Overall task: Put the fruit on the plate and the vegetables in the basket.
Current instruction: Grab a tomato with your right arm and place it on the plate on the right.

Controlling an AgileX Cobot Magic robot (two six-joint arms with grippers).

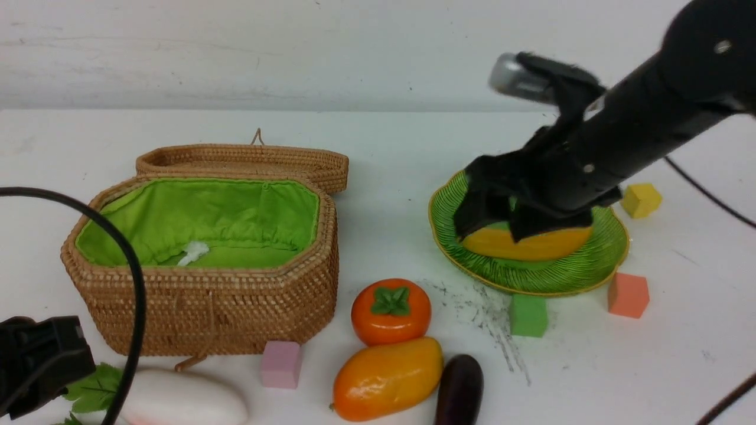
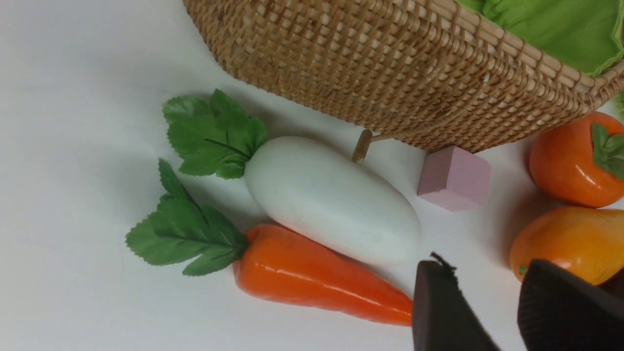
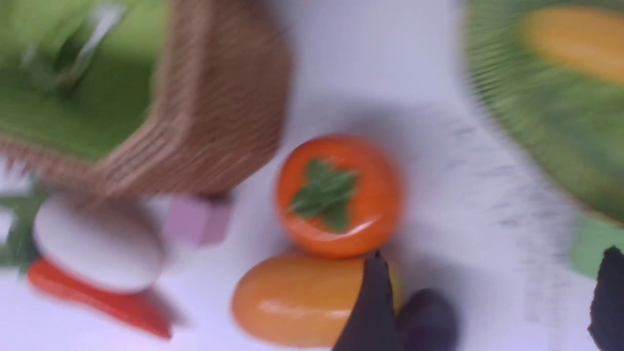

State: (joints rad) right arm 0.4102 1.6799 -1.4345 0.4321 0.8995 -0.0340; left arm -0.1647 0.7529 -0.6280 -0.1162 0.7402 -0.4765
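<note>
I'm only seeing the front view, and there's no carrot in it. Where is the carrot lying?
Observer: The left wrist view shows the carrot on the table alongside the radish, on the radish's side away from the basket.
Operator: Is the right gripper clamped on that yellow fruit on the plate?
Observer: No. Its wrist view, though blurred, shows the fingers spread wide with nothing between them.

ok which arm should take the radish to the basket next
Left. The left gripper is open, close beside the radish by the basket; the right gripper hangs over the plate, farther off.
</note>
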